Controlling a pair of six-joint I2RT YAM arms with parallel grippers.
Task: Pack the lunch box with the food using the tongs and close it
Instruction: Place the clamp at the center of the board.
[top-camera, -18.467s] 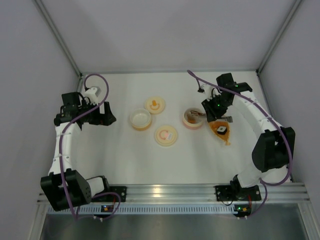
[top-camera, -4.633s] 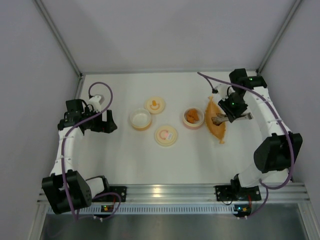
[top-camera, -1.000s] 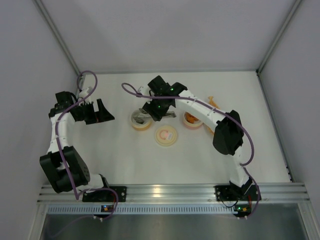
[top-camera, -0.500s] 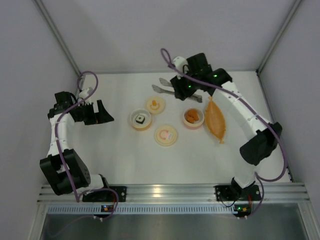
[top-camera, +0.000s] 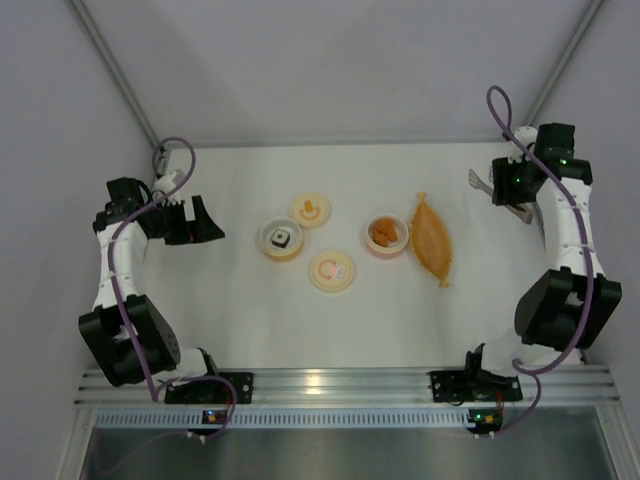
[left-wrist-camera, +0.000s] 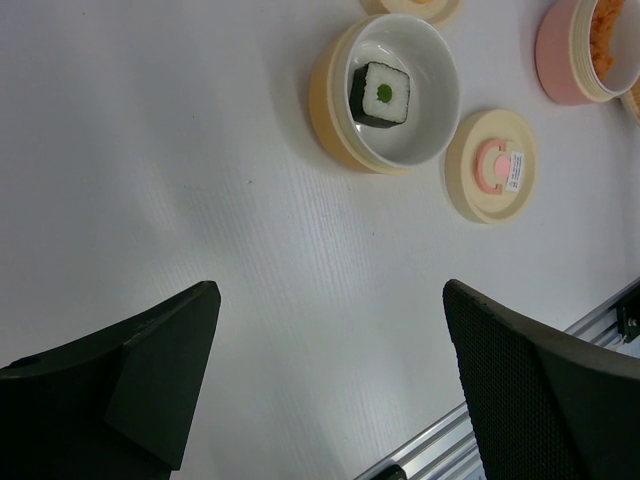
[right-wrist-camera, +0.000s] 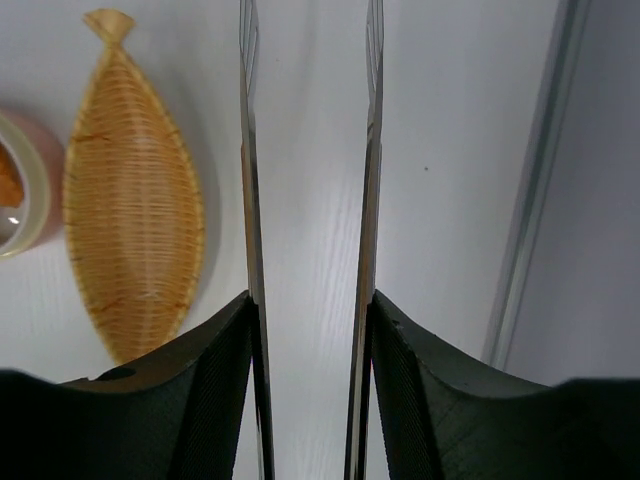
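Right fingers (right-wrist-camera: 215, 385) clasp the tongs (right-wrist-camera: 253, 230), prongs apart and empty, at the tabletop's (top-camera: 230, 310) far right edge. The left fingers (left-wrist-camera: 150, 370) are spread wide, holding nothing. Orange chunks (top-camera: 385, 232) already sit in the pink-rimmed box (left-wrist-camera: 556, 55) beside the flat woven bag (top-camera: 433, 245). Its lid (top-camera: 331, 270) lies nearby, off the box; closing appears the main step left.

1. Soft, even light is coming from above, and the white table (top-camera: 330, 320) is looking bright without burning out.
2. Shadows are lying faint and short beside the objects.
3. The metal rail (top-camera: 322, 379) is giving a small glare.
4. In the wrist views the near black fingers (left-wrist-camera: 150, 370) are appearing sharp.
5. The tongs (right-wrist-camera: 248, 200) are reflecting thin pale lines.
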